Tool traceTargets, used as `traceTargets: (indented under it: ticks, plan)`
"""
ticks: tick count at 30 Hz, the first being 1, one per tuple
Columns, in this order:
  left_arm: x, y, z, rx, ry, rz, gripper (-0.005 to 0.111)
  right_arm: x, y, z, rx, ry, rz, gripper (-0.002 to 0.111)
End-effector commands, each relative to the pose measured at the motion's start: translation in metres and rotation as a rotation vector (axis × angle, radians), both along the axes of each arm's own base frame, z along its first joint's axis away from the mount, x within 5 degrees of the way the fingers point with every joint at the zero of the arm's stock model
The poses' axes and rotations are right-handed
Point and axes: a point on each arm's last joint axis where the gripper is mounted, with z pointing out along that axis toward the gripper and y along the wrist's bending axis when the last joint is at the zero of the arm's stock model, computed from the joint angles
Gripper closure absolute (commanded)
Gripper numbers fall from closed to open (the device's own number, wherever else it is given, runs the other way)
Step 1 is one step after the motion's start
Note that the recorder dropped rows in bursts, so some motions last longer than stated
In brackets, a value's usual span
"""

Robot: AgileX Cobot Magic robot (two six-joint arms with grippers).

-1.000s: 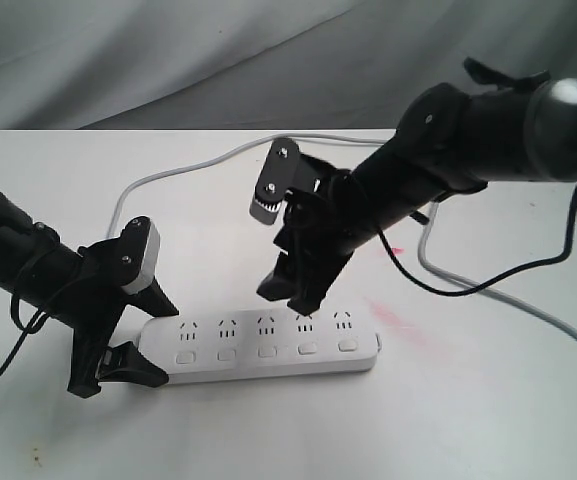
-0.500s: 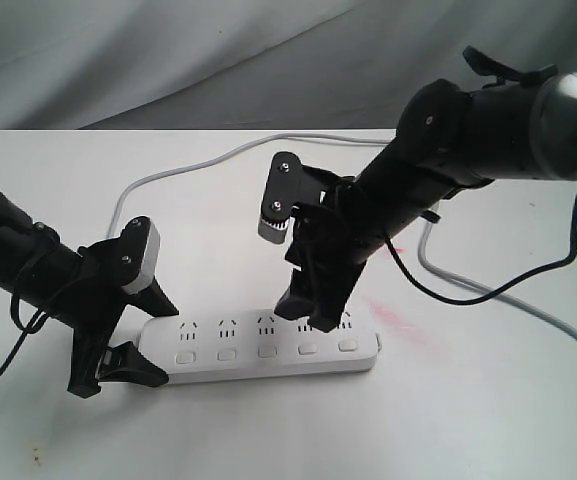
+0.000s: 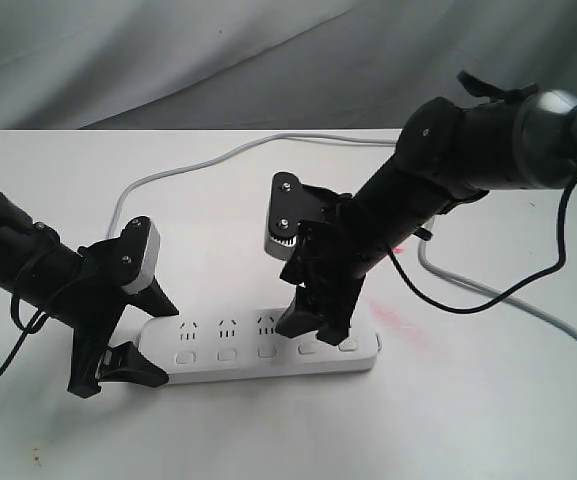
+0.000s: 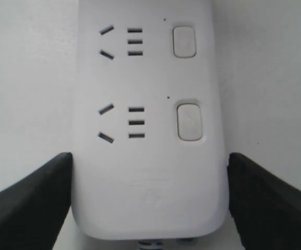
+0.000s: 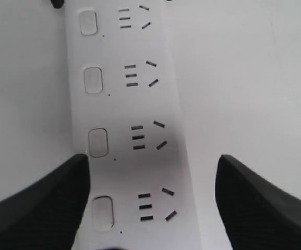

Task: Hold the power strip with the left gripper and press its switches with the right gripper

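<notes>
The white power strip [image 3: 248, 340] lies flat on the table, its grey cord [image 3: 168, 175] curling away behind. My left gripper [image 3: 166, 345] is shut on the strip's left end. In the left wrist view its black fingers [image 4: 30, 203] press both long sides of the power strip [image 4: 145, 172], below two switches [image 4: 189, 121]. My right gripper [image 3: 313, 328] stands open, low over the fourth and fifth outlets. In the right wrist view one of its fingers [image 5: 46, 203] sits beside a switch [image 5: 102, 213] on the power strip [image 5: 134, 104]. I cannot tell whether it touches.
A black cable [image 3: 488, 290] loops from the right arm across the table. A grey cord [image 3: 548, 320] runs off to the right edge. A pink smear [image 3: 398, 320] marks the table by the strip's right end. Grey cloth [image 3: 168, 60] hangs behind.
My right gripper has come down and slightly to the right, from above the strip's middle onto its right part. The left gripper and the strip have not moved.
</notes>
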Motion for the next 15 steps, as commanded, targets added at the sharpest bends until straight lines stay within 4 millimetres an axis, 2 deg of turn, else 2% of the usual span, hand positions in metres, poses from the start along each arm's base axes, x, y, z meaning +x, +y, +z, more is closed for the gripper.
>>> traceTargets:
  ticks: [1,6,11,15]
  plan:
    - [0.001,-0.001,0.001,-0.003,-0.006,-0.011,0.064,0.007,-0.019,0.006,0.124,0.077,-0.003,0.045]
    - [0.001,-0.001,0.001,-0.003,-0.006,-0.011,0.064,0.007,-0.022,0.007,0.152,0.09,0.011,0.045]
    - [0.001,-0.001,0.001,-0.003,-0.006,-0.011,0.064,0.001,-0.027,-0.012,0.125,0.059,-0.036,0.045]
    - [0.001,-0.002,0.002,-0.007,-0.006,-0.005,0.064,-0.001,-0.025,-0.012,0.172,0.049,-0.035,0.045]
